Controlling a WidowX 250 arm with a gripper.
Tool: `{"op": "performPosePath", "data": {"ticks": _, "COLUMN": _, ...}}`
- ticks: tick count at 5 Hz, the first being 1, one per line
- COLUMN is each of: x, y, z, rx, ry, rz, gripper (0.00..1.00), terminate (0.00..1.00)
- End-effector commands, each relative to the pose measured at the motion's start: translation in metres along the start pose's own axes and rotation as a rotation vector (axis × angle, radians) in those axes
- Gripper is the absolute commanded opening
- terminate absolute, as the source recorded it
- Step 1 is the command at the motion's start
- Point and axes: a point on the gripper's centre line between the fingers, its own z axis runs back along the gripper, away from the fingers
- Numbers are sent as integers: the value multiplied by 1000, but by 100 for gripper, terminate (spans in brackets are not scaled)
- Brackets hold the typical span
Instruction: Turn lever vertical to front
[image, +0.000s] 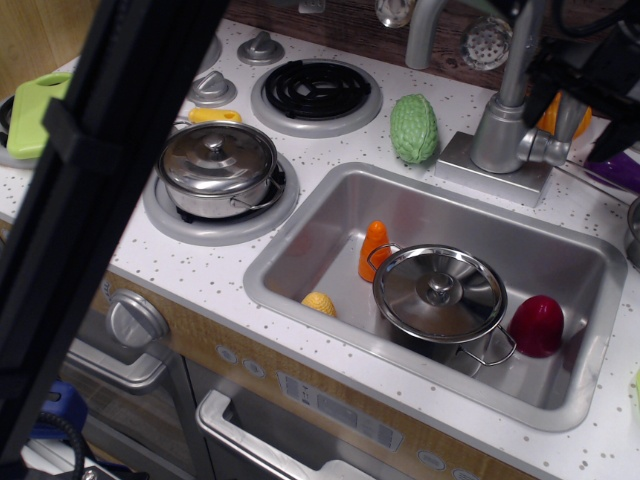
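Note:
The lever (567, 118) is a short silver-grey bar. It stands up from a stubby hub (545, 150) on the right side of the faucet body (497, 140), behind the sink. My black gripper (580, 100) hangs at the top right, just above and around the lever's upper end. One finger (545, 72) is to the lever's left and the other is to its right, so the jaws stand apart. The lever's tip is partly hidden by the gripper.
The sink (300, 250) holds a lidded steel pot (440, 292), a carrot (374, 250), a yellow piece (319, 303) and a dark red piece (537, 325). A green vegetable (414, 128) lies left of the faucet. A second pot (216, 165) sits on the stove. A black pole (90, 200) blocks the left foreground.

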Motion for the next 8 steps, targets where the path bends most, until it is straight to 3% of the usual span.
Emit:
{"op": "performPosePath", "data": {"ticks": 1, "x": 33, "y": 10, "z": 41, "rx": -15, "ry": -166, "rz": 35, "gripper": 100, "terminate": 0}}
{"op": "performPosePath", "data": {"ticks": 4, "x": 50, "y": 21, "z": 18, "rx": -55, "ry": -199, "rz": 45, "gripper": 100, "terminate": 0}}
{"op": "performPosePath", "data": {"ticks": 5, "x": 48, "y": 21, "z": 12, "rx": -57, "ry": -199, "rz": 67, "gripper": 0, "terminate": 0}}
{"op": "performPosePath", "data": {"ticks": 8, "x": 20, "y": 6, "z": 14, "rx": -80, "ry": -149, "rz": 138, "gripper": 0, "terminate": 0}}
